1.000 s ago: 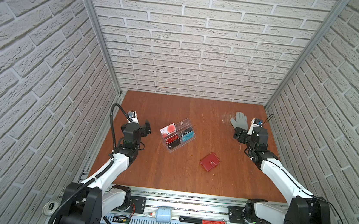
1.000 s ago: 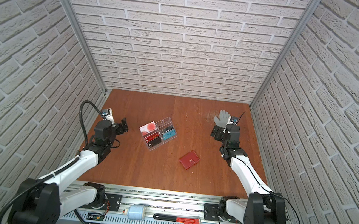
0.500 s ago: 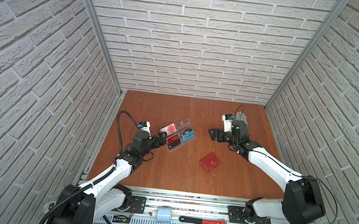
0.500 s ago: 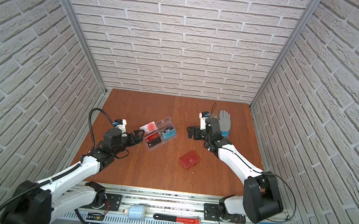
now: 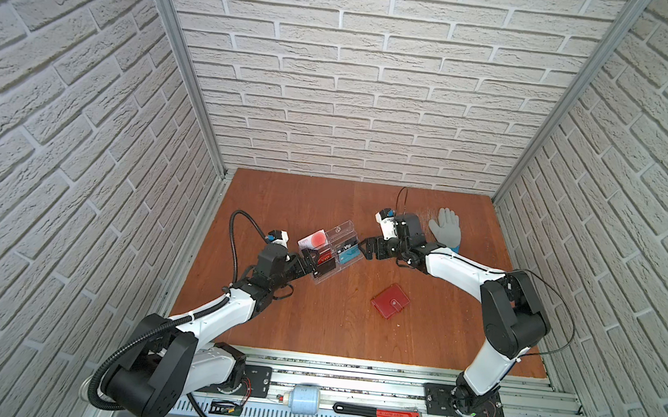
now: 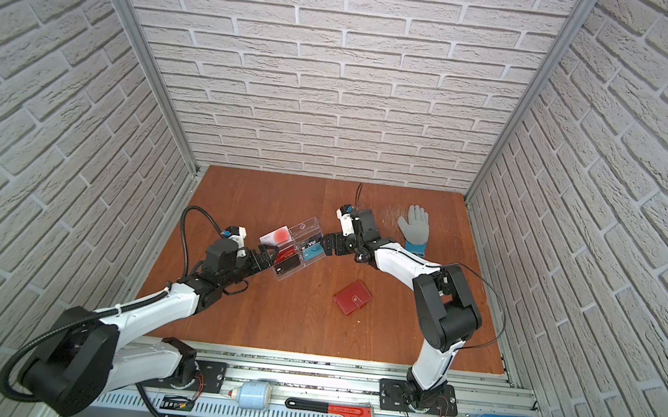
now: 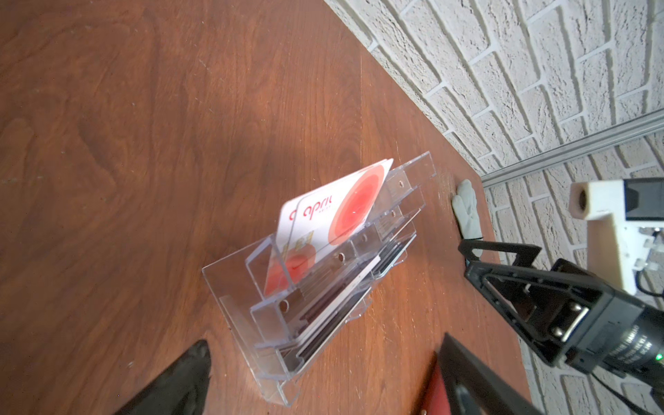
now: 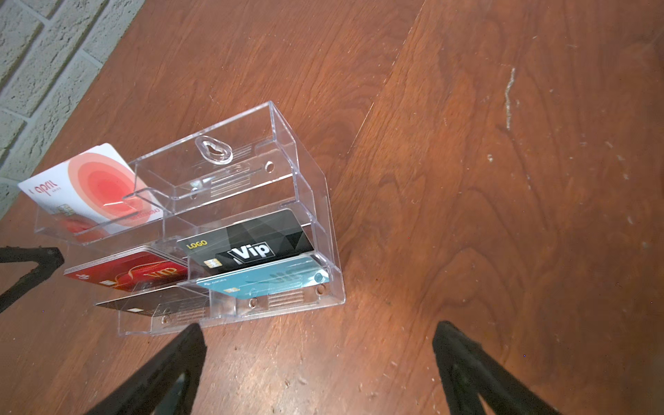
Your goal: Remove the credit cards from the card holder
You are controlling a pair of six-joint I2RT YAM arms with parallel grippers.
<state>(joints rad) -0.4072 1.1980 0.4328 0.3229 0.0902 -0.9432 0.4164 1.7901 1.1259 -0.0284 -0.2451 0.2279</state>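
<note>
A small red wallet with a snap tab lies folded shut on the wooden table, front of centre. No gripper touches it. The credit cards are in plain view. My left gripper [image 5: 310, 260] [image 6: 268, 253] is open at the left end of the card holder, a clear acrylic stand [image 5: 330, 251] [image 6: 293, 248]. In the left wrist view the stand's end [image 7: 280, 373] lies between the spread fingers of the left gripper [image 7: 325, 341]. My right gripper [image 5: 368, 248] [image 6: 326, 244] is open just right of the stand, with bare table between the right gripper [image 8: 318, 327] jaws.
The stand [image 8: 222, 169] holds red, black, white and teal printed cards. A grey glove [image 5: 445, 228] [image 6: 416, 226] lies at the back right. Brick walls close in three sides. A black-handled wrench [image 5: 383, 415] rests on the front rail.
Both arms have swung in from the table's sides to the acrylic stand, one at each end of it. Both grippers stay open. The red wallet has not moved.
</note>
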